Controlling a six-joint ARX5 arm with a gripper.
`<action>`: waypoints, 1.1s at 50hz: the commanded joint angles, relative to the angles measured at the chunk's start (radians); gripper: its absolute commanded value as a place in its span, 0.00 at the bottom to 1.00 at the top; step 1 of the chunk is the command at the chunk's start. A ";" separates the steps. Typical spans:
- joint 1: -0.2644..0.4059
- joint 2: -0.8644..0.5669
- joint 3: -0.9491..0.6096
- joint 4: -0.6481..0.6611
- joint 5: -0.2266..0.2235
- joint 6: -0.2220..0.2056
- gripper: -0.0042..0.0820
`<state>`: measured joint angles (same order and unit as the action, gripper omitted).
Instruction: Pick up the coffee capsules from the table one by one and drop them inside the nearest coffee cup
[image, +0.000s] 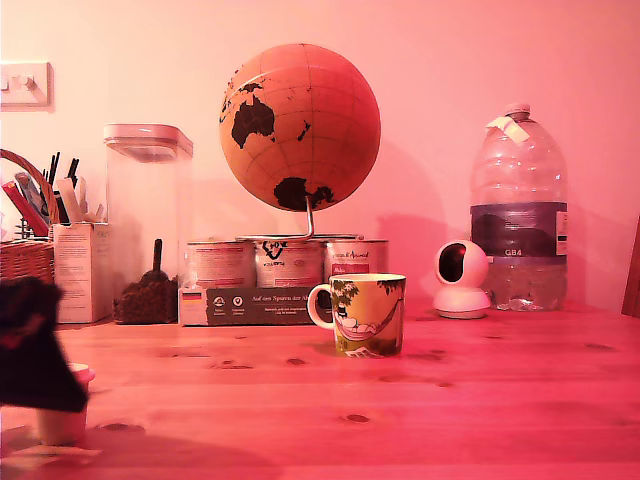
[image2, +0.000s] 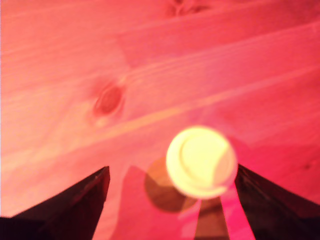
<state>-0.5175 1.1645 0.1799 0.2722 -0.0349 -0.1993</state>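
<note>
tool (image2: 170, 200) is spread wide around the capsule (image2: 201, 161), which sits on the surface (image2: 75, 60) closer to one finger. closing off-centre like that could shove or tip it. mug (image: 366, 315) is well apart, toward the exterior view's right.

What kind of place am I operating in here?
Probably a home desk or hobby corner, not a lab: a wooden table, a globe standing behind a mug, a big water bottle, and a pen holder.

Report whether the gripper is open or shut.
Open: in the wrist view the gripper has its jaws wide apart, the capsule between them.
</note>
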 joint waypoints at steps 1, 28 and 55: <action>-0.002 0.020 0.010 0.025 0.004 0.009 0.87; -0.002 0.058 0.019 0.063 0.015 0.024 0.86; -0.003 0.101 0.023 0.127 0.095 0.051 0.54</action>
<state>-0.5175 1.2602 0.1890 0.3901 0.0551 -0.1555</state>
